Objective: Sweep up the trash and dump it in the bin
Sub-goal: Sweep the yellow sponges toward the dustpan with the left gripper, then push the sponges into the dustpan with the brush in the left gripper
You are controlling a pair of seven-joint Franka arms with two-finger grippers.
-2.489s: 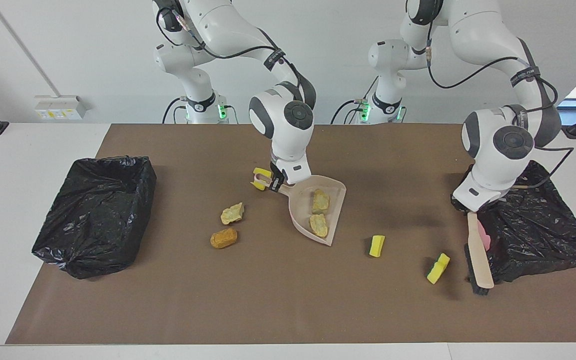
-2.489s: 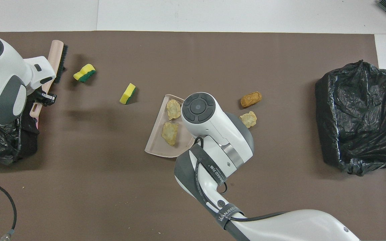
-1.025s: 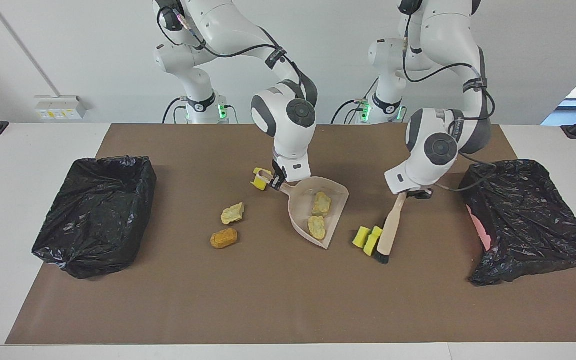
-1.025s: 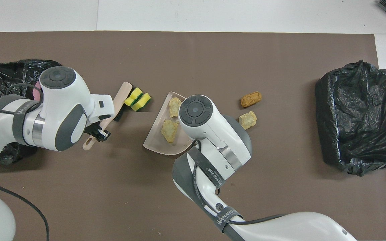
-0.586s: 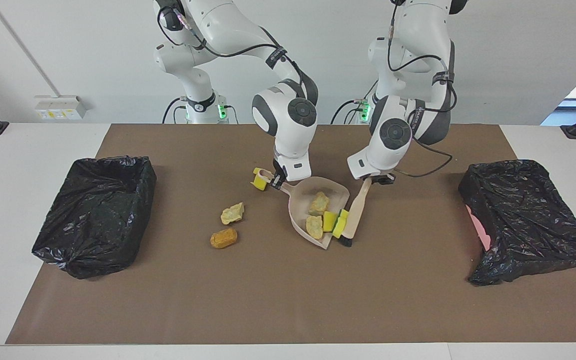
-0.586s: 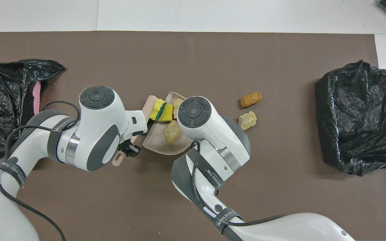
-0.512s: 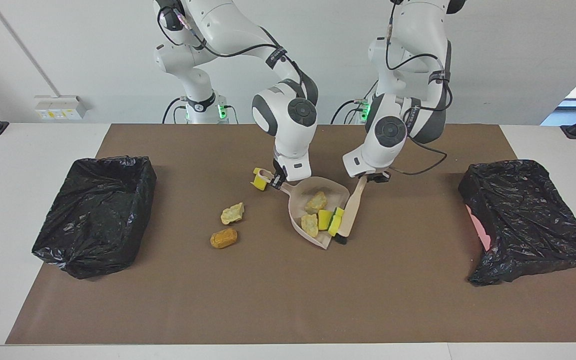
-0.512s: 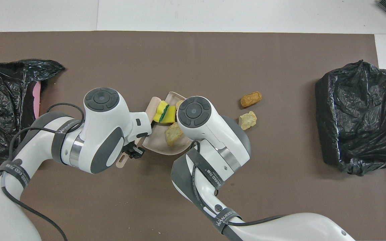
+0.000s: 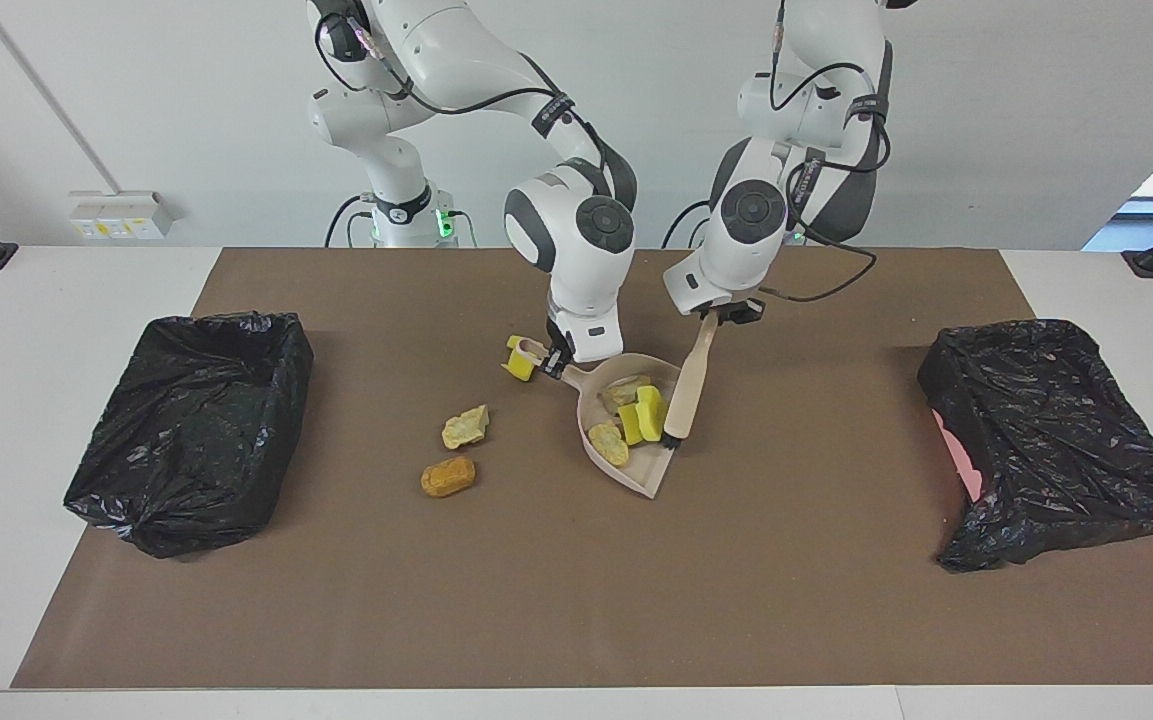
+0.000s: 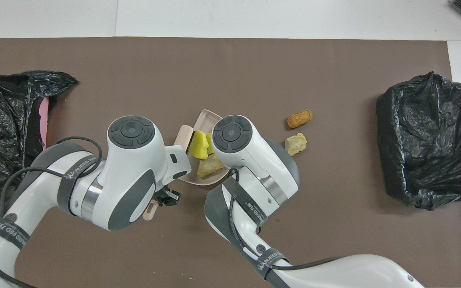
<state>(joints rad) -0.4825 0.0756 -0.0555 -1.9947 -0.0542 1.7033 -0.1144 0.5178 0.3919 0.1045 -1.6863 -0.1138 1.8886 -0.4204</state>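
Note:
A beige dustpan (image 9: pixel 648 478) lies mid-table, and my right gripper (image 9: pixel 553 362) is shut on its handle. Inside it sit two yellow sponge pieces (image 9: pixel 640 416) and tan chunks (image 9: pixel 608 443) of trash. My left gripper (image 9: pixel 722 316) is shut on the beige brush (image 9: pixel 691 380), whose bristles rest in the pan against the sponges. On the mat toward the right arm's end lie a tan chunk (image 9: pixel 464 427) and an orange-brown lump (image 9: pixel 448 476). A yellow piece (image 9: pixel 515 361) sits by the pan's handle. Overhead, the sponges (image 10: pixel 199 144) and brush (image 10: pixel 182 134) show between both wrists; the right gripper is hidden.
A black-bagged bin (image 9: pixel 186 430) stands at the right arm's end of the table. A second black-bagged bin (image 9: pixel 1061 440), with something pink (image 9: pixel 956 455) at its rim, stands at the left arm's end. A brown mat (image 9: pixel 576 600) covers the table.
The left arm swept the brush across the mat, pushing two yellow sponge pieces into the dustpan and toward the robots. The right arm kept the pan nearly still.

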